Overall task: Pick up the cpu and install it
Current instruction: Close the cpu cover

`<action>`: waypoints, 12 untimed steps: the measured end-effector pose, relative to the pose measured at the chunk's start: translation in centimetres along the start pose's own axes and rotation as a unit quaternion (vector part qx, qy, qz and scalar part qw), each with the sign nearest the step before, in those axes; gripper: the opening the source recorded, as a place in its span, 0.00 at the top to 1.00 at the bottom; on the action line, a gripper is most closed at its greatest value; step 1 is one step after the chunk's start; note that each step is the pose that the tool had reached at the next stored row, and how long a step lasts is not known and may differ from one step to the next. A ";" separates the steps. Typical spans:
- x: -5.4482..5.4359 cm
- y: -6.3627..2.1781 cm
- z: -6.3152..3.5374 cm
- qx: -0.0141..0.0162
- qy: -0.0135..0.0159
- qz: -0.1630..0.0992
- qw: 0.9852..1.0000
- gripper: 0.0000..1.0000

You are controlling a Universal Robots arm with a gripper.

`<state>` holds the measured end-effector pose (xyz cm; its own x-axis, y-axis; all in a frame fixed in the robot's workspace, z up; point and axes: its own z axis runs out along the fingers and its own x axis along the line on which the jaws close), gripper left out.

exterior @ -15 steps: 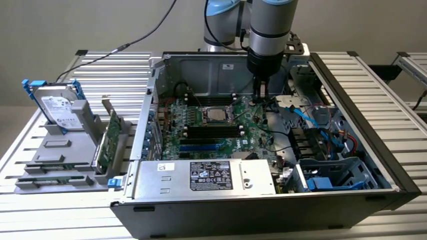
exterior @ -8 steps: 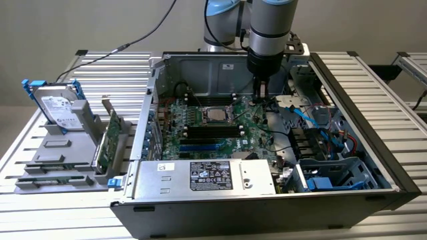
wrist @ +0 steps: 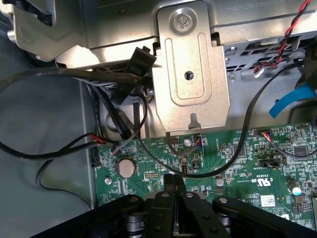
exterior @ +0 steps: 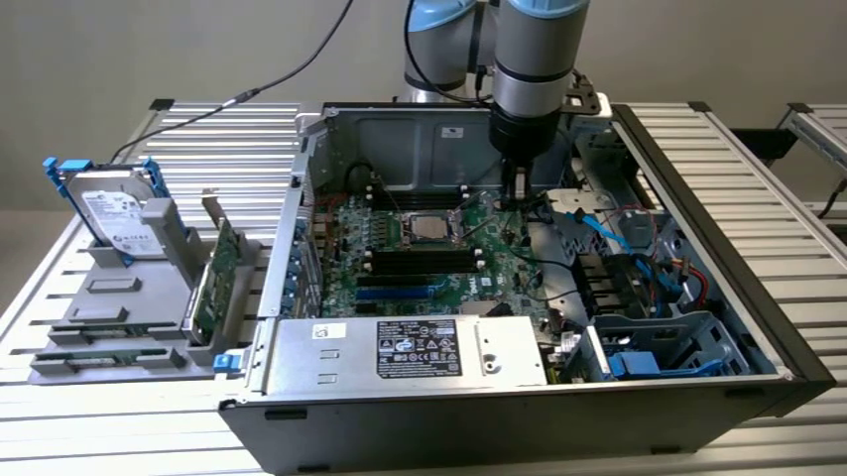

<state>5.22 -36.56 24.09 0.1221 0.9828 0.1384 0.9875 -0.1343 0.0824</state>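
Note:
The cpu (exterior: 426,224), a small square chip with a dull silver top, lies flat in its socket in the middle of the green motherboard (exterior: 397,260) inside the open computer case (exterior: 741,297). My gripper (exterior: 519,190) hangs low inside the case, toward the exterior view's right of the socket and apart from the chip. In the wrist view the gripper (wrist: 174,181) is shut, its black fingers (wrist: 168,184) pressed together with nothing between them, just above the motherboard (wrist: 233,158) near a coin battery (wrist: 126,167).
A silver hard drive (exterior: 114,208) and green circuit cards (exterior: 218,278) stand in a grey holder outside the case on the exterior view's left. The power supply (exterior: 411,352) fills the left and middle of the case front. Black cables (wrist: 59,148), a metal bracket (wrist: 190,74) and blue cables (exterior: 622,238) crowd around the gripper.

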 end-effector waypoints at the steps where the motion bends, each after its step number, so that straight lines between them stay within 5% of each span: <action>1: 0.0 -0.01 0.03 0.000 -0.001 0.000 1.000 0.89; 7: 0.4 -0.32 0.08 0.000 -0.004 -0.003 1.000 0.89; 12: 0.4 -1.39 -0.02 0.000 -0.004 -0.006 1.000 0.89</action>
<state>3.88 -36.03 24.05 0.1100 0.9853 0.1303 0.9891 -0.1215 0.0835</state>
